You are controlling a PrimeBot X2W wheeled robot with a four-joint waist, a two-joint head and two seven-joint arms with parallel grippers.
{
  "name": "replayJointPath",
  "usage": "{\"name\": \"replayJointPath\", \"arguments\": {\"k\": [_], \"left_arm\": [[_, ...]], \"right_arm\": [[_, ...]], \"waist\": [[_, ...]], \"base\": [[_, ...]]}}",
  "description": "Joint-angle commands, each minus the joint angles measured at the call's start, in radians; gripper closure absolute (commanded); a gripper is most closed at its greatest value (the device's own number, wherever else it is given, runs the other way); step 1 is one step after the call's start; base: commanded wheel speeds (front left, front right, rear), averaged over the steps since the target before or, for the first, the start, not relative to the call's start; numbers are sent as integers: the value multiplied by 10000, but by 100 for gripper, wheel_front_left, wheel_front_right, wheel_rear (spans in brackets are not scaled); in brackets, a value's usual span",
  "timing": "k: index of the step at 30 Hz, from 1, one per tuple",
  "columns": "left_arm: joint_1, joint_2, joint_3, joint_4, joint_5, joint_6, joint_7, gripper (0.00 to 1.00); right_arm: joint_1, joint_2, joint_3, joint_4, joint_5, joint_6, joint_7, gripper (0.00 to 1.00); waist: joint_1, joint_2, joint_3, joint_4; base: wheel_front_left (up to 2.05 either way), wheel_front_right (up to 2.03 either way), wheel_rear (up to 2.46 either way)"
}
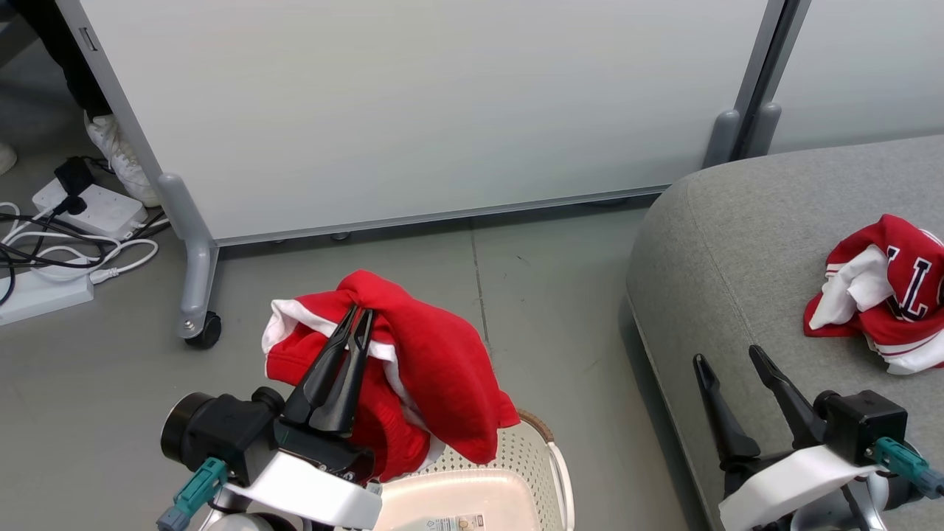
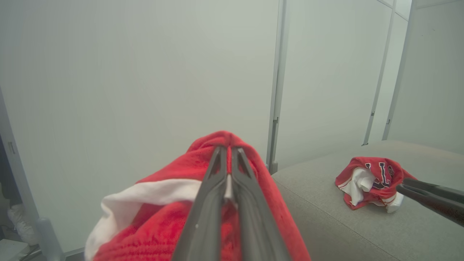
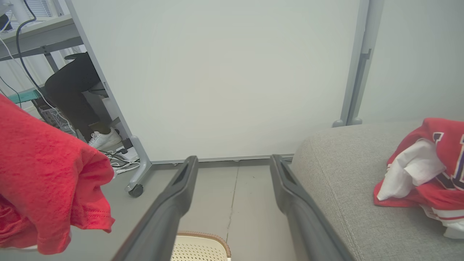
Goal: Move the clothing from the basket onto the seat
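1. Noted at far left of the head view: power strips (image 1: 88,210) and white cables (image 1: 74,254) on the floor (image 1: 553,295), beside a person's white shoe (image 1: 122,158) behind the foot of a pale wheeled partition (image 1: 413,110).
2. Found the left end effector (image 1: 358,316) clamped on the red garment (image 1: 442,369), white-trimmed, raised above the basket (image 1: 546,450). Fabric overlaps the basket's far rim in that view and hides part of it. Could not tell whether fabric and rim touch.
3. Confirmed from the left wrist view: fingertips (image 2: 221,152) pressed together with a fold pinched between them, cloth bunched on both sides.
4. Picked up from the right wrist view: the basket's brown woven rim (image 3: 203,237) and perforated wall low between the fingers, standing on the floor just left of the seat (image 1: 723,243).
5. Found the right end effector (image 1: 728,355) spread wide and gripping nothing, poised over the seat's front edge.
6. Located the lettered garment (image 1: 877,295), red with white panels, crumpled on the seat at far right, apart from the right end effector.
7. Added from the left wrist view: one dark finger (image 2: 431,197) of the right end effector crossing the heap's lower right edge.
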Motion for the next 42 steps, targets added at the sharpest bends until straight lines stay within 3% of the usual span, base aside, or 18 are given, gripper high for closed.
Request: {"name": "replayJointPath", "arguments": {"k": [1,8,18,22,30,31,32,33,42], "left_arm": [[-66,83,7,25,-44,43,-31,100],[-182,125,-29,8,-45,18,-23,100],[-426,105,-187,90,-59,-79,-20,100],[-515,86,-333,150,-32,-144,17,100],[-774,31,-578,259,-57,-356,-55,100],[-817,21,-611,273,-71,-383,-65,100],[-844,2,-645,290,-73,-403,-69,100],[-865,-17,-690,314,-75,-421,-73,100],[-810,-28,-800,446,-102,-378,-117,100]], "right_arm": [[46,-58,23,-43,39,20,-20,0],[-439,-52,769,-212,235,20,-57,0],[-2241,-60,4346,218,1359,20,-140,0],[-3072,-68,5535,932,1740,20,-263,0],[-4836,-59,6899,3091,2531,20,-599,0],[-5051,-59,7015,3350,2519,20,-665,26],[-5216,-59,7124,3543,2638,20,-758,67],[-5335,-54,7263,3728,2777,20,-801,100],[-5939,-60,7616,4556,3426,20,-1447,100]], "waist": [[1,0,0,12],[1,0,40,41],[1,0,210,242],[1,0,307,353],[1,0,550,635],[1,0,551,675],[1,0,551,708],[1,0,547,741],[1,0,471,712]], "base": [[0,0,0],[0,0,0],[0,0,0],[0,0,0],[0,0,0],[0,0,0],[0,0,0],[0,0,0],[0,0,0]]}}
